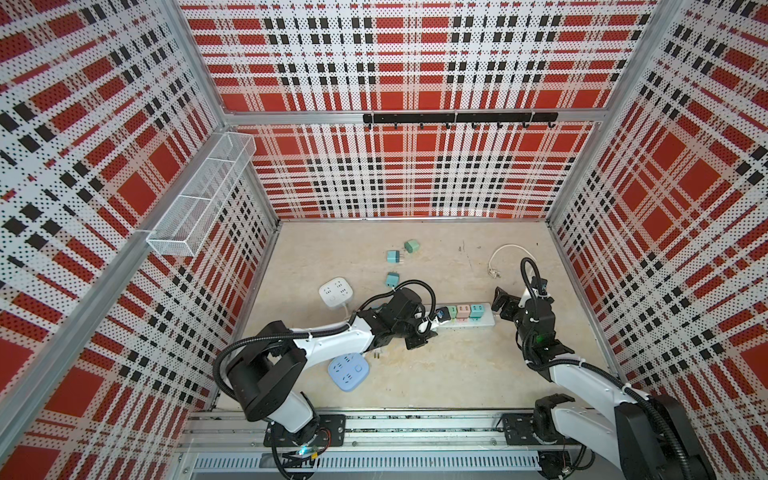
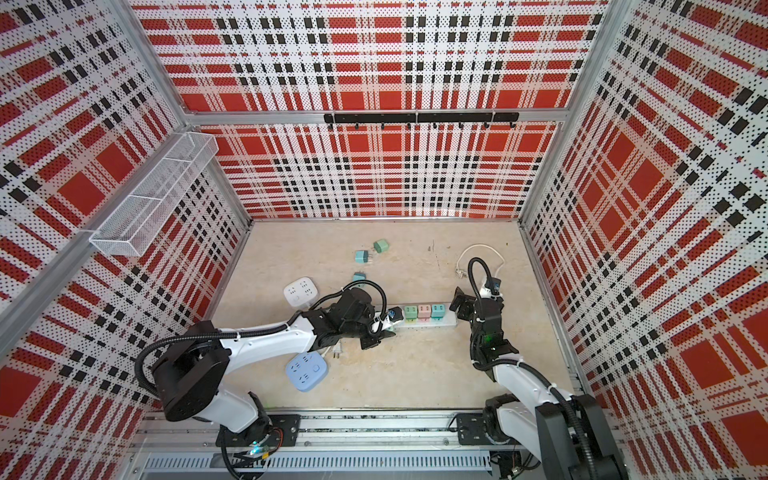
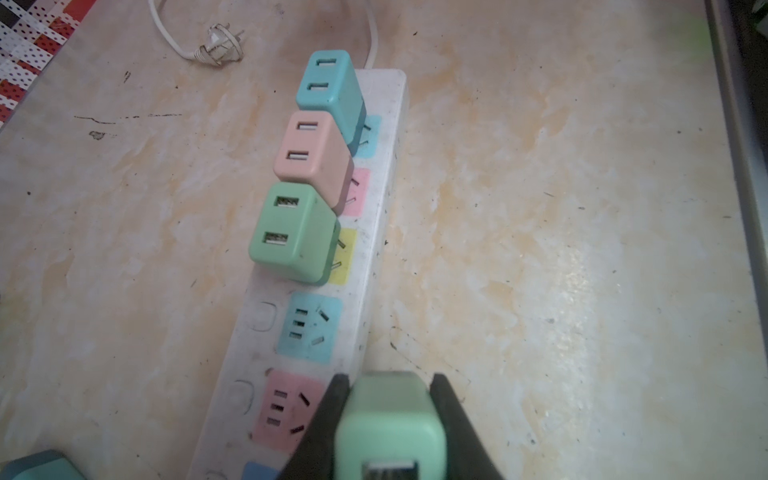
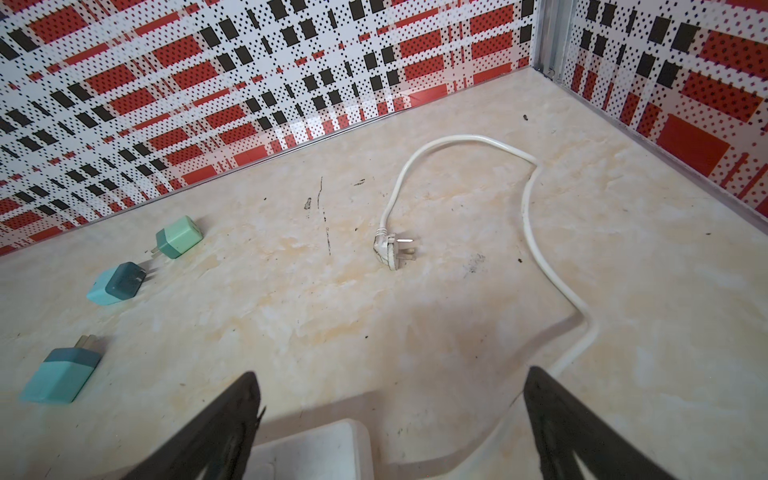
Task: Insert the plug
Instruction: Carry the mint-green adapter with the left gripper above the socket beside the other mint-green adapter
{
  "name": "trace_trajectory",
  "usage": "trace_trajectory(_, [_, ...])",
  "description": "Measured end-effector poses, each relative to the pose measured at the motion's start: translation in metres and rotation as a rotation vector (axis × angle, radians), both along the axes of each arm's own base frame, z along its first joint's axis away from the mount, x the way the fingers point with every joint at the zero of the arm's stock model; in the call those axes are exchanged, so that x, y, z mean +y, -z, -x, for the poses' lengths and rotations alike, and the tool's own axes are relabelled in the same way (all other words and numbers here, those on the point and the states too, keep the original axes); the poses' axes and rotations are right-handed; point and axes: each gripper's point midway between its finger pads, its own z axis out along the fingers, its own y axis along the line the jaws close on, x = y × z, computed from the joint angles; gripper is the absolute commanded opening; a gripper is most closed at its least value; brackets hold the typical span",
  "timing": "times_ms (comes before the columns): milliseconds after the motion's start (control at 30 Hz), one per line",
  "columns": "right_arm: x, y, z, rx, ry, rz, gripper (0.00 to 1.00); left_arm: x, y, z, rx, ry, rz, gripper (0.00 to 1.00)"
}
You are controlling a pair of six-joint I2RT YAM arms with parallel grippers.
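A pale green plug [image 3: 390, 424] is clamped between the fingers of my left gripper [image 3: 390, 380], which is shut on it. It hangs just beside the white power strip [image 3: 382, 174], near the strip's free pink socket [image 3: 286, 411] and free blue socket [image 3: 309, 328]. Further along the strip sit a green [image 3: 291, 232], a pink [image 3: 311, 158] and a teal plug [image 3: 328, 83]. In both top views my left gripper [image 1: 432, 318] [image 2: 390, 318] is at the strip's [image 1: 486, 321] left part. My right gripper [image 1: 500, 305] [image 4: 390, 411] stands open over the strip's right end [image 4: 316, 453], holding nothing.
Three loose plugs [image 1: 411, 246] [image 1: 392, 256] [image 1: 391, 279] lie at the back left. A white square socket block [image 1: 336, 291] and a blue one [image 1: 348, 371] lie near the left arm. The strip's cord end [image 1: 494, 272] lies behind the right gripper. A mesh basket [image 1: 199, 195] hangs on the left wall.
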Motion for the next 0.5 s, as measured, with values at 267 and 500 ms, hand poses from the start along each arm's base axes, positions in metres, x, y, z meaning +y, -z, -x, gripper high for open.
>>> trace_trajectory(267, [0.001, 0.0, 0.0, 0.001, -0.007, -0.003, 1.0, -0.007, 0.004, -0.041, -0.002, 0.016, -0.034, 0.0])
trace_trajectory(500, [0.002, 0.008, -0.002, 0.028, -0.009, 0.003, 1.0, -0.012, 0.011, -0.055, -0.004, 0.033, -0.066, 0.0])
